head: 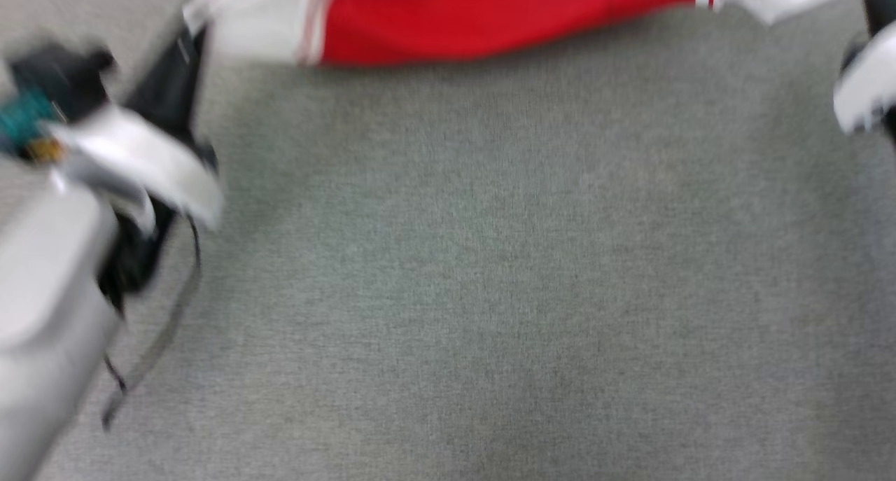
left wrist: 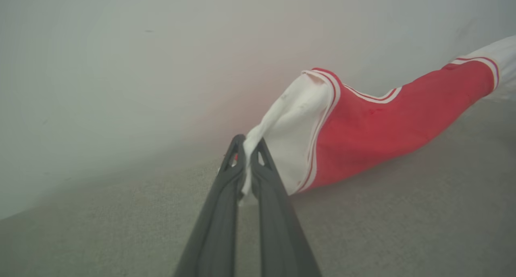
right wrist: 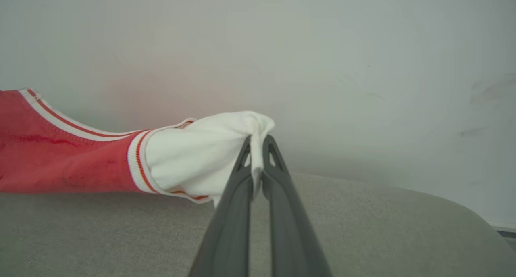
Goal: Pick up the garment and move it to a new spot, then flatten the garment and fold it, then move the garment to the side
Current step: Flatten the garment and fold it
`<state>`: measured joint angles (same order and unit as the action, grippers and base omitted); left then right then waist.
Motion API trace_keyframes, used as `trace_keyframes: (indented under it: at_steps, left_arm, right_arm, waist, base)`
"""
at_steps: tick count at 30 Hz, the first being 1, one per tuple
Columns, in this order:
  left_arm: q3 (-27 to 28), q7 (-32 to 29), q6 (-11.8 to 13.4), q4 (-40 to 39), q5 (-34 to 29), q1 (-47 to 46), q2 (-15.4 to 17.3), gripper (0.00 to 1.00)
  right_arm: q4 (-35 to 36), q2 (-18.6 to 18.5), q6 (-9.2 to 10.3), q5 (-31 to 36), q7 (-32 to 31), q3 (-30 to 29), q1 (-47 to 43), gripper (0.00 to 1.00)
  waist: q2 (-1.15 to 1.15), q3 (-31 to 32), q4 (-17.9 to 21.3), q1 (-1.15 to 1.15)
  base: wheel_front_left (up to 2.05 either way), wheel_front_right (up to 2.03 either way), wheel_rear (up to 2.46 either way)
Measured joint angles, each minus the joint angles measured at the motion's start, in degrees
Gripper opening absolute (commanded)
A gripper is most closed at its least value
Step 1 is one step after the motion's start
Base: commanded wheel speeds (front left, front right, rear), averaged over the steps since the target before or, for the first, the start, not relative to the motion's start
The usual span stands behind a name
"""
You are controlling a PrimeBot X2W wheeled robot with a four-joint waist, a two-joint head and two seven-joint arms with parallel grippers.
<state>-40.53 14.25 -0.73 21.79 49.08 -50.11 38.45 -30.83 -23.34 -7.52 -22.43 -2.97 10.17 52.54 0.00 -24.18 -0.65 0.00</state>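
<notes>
Left hand and right hand each pinch a white sleeve of the bright red jersey shirt at twelve o'clock, apparently mid-move; flattening and folding remain.

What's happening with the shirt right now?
The robot holds the garment up by its sleeves. The left gripper has its jaws shut on one white sleeve, the right gripper on the other sleeve. The red body is stretched between them over the grey surface, before a pale wall. It is not yet laid flat or folded.
</notes>
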Motion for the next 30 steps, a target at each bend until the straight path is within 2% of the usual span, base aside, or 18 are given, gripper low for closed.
trace_keyframes:
  at_steps: [6,12,15,20,26,30]
  left_arm:
    - [-2.79,-0.18,2.78,-5.19,2.93,15.69,1.65,0.0]
    - [-5.77,-0.97,4.34,-9.54,4.93,27.27,4.1,0.0]
    - [-6.97,-1.0,5.09,-10.62,5.39,31.59,5.79,0.0]
    - [-7.8,-1.51,5.8,-12.49,6.78,36.86,8.35,0.0]
    - [-8.72,-1.98,7.15,-14.91,8.36,42.72,11.45,0.0]
    - [-9.61,-2.26,7.83,-16.5,9.5,45.7,11.58,0.0]
  right_arm:
    - [5.39,-3.19,0.0,-4.5,-1.48,-0.24,-16.68,0.0]
    - [9.58,-7.49,-0.01,-6.57,-2.67,0.49,-31.43,0.0]
    - [11.84,-9.13,0.0,-8.15,-3.78,1.48,-36.88,0.0]
    - [16.73,-14.46,-0.01,-11.56,-7.4,4.31,-44.58,0.0]
    - [22.26,-18.15,-0.02,-17.86,-13.25,3.07,-53.06,0.0]
    - [24.72,-19.56,-0.02,-20.68,-17.23,2.02,-59.32,0.0]
  waist:
    - [0.0,6.67,-0.95,0.0]
    - [0.0,12.22,-1.98,-0.02]
    - [0.0,14.61,-2.28,-0.02]
    - [0.0,18.19,-2.26,-0.02]
    - [0.0,20.64,-1.84,-0.02]
    - [0.0,21.08,-1.69,-0.02]
  base:
    - [0.0,0.0,0.0]
    - [0.0,0.0,0.0]
    - [0.0,0.0,0.0]
    - [0.0,0.0,0.0]
    - [0.0,0.0,0.0]
    - [0.0,0.0,0.0]
